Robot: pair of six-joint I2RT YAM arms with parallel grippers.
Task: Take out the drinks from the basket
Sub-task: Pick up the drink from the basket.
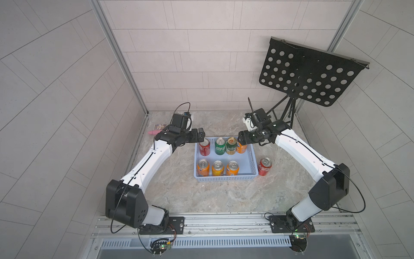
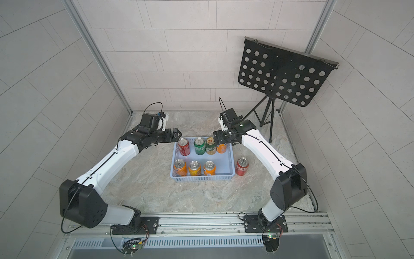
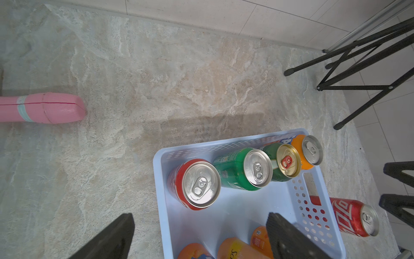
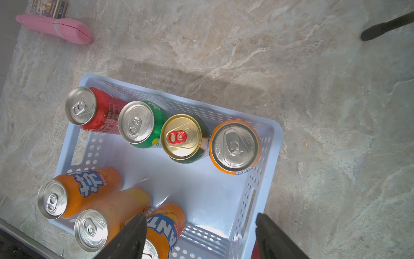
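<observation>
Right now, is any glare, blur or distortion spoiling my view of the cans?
Both top views: sharp, evenly lit, wall lines bowed. Right wrist view: white glare on the basket floor, one orange can smeared. Left wrist view: soft shadow on the table.

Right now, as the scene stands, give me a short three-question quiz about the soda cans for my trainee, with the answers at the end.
1. How many soda cans stand inside the pale blue basket?
2. True or false: the red Coca-Cola can outside the basket lies on its side.
3. The can with the gold top has which body colour? A red, B green, C orange.

Key
1. Seven: four in the far row, three in the near row.
2. False. It stands upright beside the basket.
3. B, green.
</observation>
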